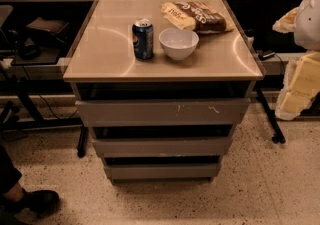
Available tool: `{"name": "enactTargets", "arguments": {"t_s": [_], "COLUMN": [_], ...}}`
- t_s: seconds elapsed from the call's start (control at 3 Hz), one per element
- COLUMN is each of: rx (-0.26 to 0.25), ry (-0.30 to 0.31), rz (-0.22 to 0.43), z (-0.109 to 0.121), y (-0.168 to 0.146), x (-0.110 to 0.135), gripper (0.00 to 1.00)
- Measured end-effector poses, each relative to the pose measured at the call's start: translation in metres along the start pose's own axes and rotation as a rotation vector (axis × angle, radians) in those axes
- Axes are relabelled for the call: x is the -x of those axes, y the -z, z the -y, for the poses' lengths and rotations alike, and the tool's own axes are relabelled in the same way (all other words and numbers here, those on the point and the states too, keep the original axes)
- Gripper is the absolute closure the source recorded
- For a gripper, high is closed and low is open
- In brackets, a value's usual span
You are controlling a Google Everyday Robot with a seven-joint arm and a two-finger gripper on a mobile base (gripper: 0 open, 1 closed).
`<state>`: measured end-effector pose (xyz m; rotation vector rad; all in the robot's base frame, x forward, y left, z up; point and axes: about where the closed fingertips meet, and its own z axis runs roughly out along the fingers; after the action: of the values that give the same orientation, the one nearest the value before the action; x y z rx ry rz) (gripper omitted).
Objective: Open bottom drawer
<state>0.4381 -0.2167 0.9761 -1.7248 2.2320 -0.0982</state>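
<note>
- In the camera view we see a grey cabinet with a glossy beige top [110, 54] standing on a speckled floor [270, 189].
- Three plain grey drawers are stacked in its front. The widest drawer [162, 112] is uppermost and bears pale scratch marks, and the mid-width drawer [162, 146] lies under it.
- The bottom drawer [162, 171] is the slimmest of the three and sits lowest, just above the floor. Its flat front looks pushed in, with a dark gap above it.
- On the top we find a blue soda can [143, 39] standing upright just beside a white bowl [178, 43]. A chip bag [195, 16] lies behind the bowl.
- The gripper [299, 89] shows as a cream blocky shape at the right edge, partly cut off. It is beside the cabinet's right corner and well apart from the bottom drawer. We cannot tell whether it is released or clenched.
- A dark shoe [32, 201] rests on the floor at the lower left.
</note>
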Motion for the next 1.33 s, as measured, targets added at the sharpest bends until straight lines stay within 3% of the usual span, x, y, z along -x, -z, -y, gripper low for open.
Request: {"name": "enactTargets", "arguments": {"t_s": [0.67,1.0,1.33], "rx": [-0.031,-0.041,0.015], "ry": [0.01,0.051,0.097], "rz": [0.031,0.104,0.228], "z": [-0.002,-0.021,-0.059], "y": [-0.011,-0.043,-0.111], "x": [0.001,0.006,0.023], "gripper": [0.0,0.0,0.0]}}
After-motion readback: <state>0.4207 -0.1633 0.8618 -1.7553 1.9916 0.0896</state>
